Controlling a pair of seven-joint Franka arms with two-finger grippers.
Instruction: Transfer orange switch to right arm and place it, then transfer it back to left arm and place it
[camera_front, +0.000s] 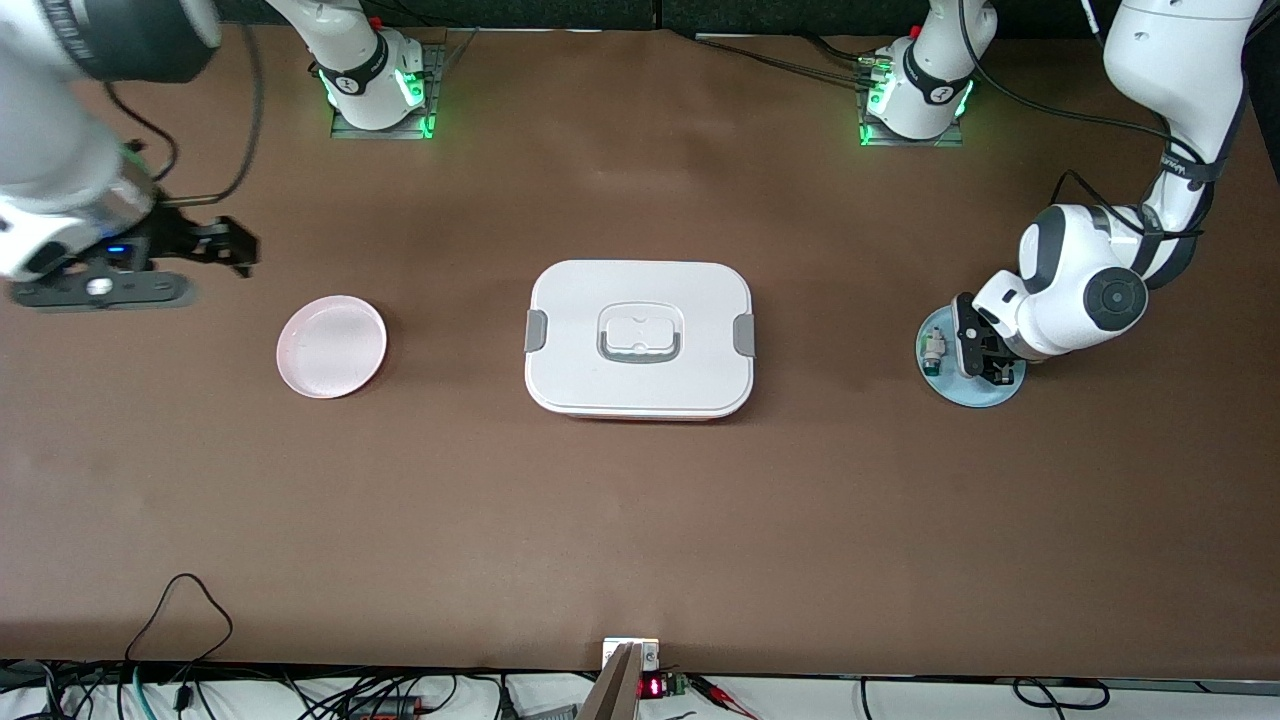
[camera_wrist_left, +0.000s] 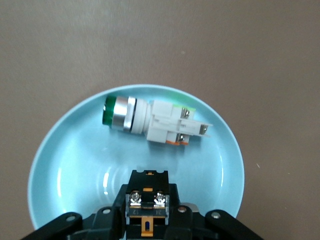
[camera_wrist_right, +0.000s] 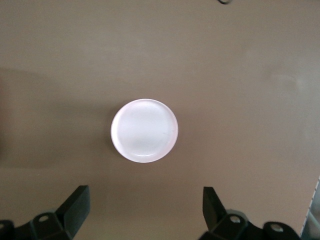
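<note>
Round pale pink plate (camera_front: 331, 346) on brown table (camera_front: 640, 520), toward right arm's end. Round light blue plate (camera_front: 975, 392) toward left arm's end, holding white-bodied push-button part with green cap and silver collar (camera_wrist_left: 150, 120), lying on its side.

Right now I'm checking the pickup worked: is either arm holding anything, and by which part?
The left gripper, over the blue plate, is shut on the orange switch, gripping its black body. The right gripper holds nothing.
</note>
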